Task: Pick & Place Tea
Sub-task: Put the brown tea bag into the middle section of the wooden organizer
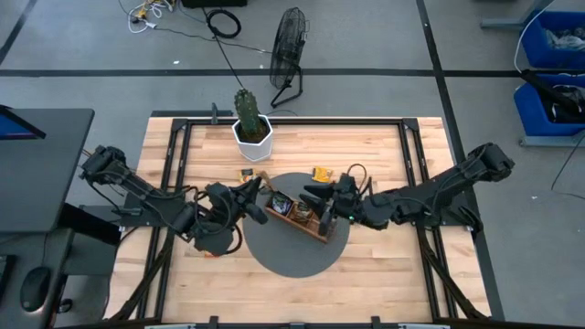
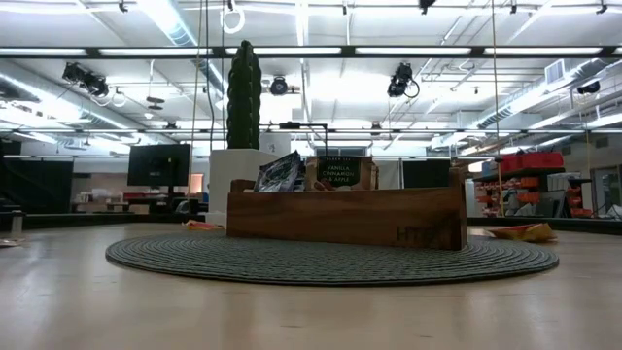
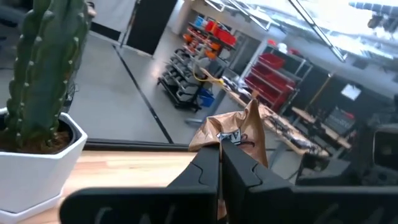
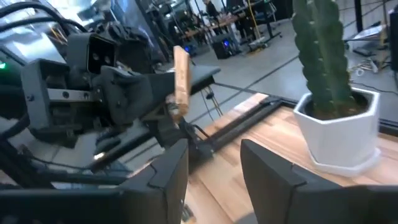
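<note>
My left fingers [image 3: 219, 163] are pinched shut on a beige tea packet [image 3: 239, 132], held just left of the wooden tray [image 1: 297, 217]. My right gripper [image 1: 309, 196] hovers over that tray, fingers apart and empty. I should carry the packet to my right gripper, let that close on it, then release with my left.

Tray [image 1: 294, 217] on mat [image 1: 292, 258], seemingly central
</note>
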Robot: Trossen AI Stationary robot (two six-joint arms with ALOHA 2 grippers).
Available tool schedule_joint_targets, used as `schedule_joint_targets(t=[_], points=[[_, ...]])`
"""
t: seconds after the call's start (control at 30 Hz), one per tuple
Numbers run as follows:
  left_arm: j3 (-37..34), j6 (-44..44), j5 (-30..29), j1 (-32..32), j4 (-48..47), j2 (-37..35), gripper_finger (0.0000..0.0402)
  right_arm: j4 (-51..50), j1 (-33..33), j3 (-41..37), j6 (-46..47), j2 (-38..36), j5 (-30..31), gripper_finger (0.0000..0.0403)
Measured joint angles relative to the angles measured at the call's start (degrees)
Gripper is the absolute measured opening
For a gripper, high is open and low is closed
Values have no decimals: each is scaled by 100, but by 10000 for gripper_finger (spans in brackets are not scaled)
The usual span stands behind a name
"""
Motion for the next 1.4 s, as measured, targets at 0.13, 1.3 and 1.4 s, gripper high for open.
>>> schedule_joint_targets(t=[0.13,1.3,1.4], points=[[0,-2,187,188,377,5,3,721,-223,-1,-97,285,-370,155],[2,1269,2286,1430,2004,0,3,2097,-989,-2,181,802,-699,120],[2,1314,2293,1430,1999,-1,3,2117,-995,-2,178,800,-717,73]])
